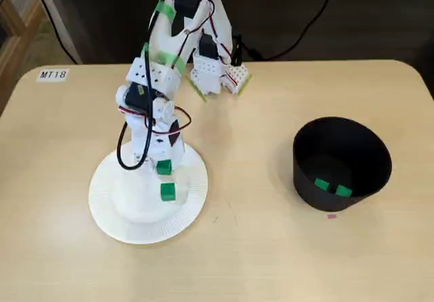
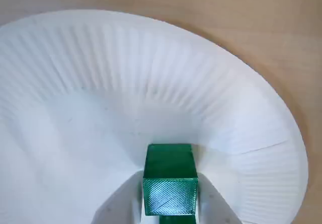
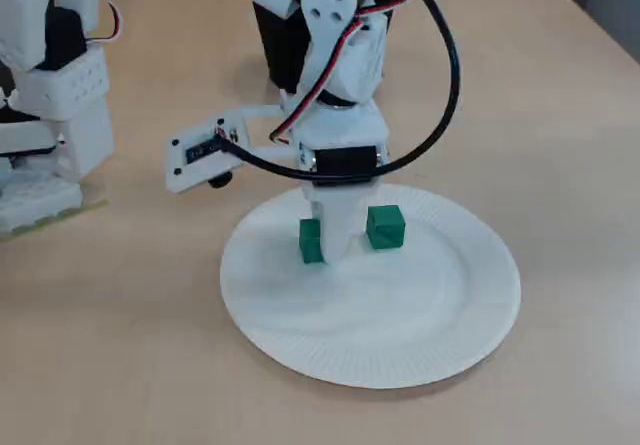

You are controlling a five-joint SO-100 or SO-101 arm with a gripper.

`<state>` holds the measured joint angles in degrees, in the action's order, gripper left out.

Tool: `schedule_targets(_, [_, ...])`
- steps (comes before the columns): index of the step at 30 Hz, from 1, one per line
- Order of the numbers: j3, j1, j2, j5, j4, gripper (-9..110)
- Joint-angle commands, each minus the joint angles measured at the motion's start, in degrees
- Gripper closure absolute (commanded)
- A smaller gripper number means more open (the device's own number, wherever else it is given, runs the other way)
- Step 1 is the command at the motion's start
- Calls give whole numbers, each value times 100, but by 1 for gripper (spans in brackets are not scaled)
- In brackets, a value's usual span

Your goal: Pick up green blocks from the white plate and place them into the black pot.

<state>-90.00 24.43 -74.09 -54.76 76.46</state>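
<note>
The white two-finger tool (image 2: 170, 199) is clenched on a small green plastic cube (image 2: 170, 173), held low on the flat of the round white paper plate (image 2: 151, 73). Just beside it, clear of the fingers, a second green cube (image 1: 168, 192) lies on the plate. Well apart, at the right of a fixed view, the black round pot (image 1: 305, 180) stands on the pale wooden worktop (image 1: 258, 248) with two green blocks (image 1: 322, 184) inside.

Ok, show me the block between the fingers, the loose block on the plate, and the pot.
gripped block (image 2: 169, 196), wrist view, on its textured near face.
loose block (image 1: 168, 191), a fixed view, on its top face.
black pot (image 1: 339, 142), a fixed view, on its inner back wall.
</note>
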Motion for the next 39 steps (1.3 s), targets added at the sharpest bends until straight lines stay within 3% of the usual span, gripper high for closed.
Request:
schedule_targets(1, [193, 44, -9, 132, -114, 104])
schedule_targets(8, [659, 62, -44, 932, -589, 104])
schedule_targets(19, [1389, -422, -1767, 4860, -1986, 104])
schedule_targets(27, [1046, -3146, -3779, 6021, -1512, 104])
schedule_targets(33, [-624, -5520, -4201, 6003, -2769, 104])
schedule_targets(39, [-1521, -6328, -4087, 6187, -3709, 104])
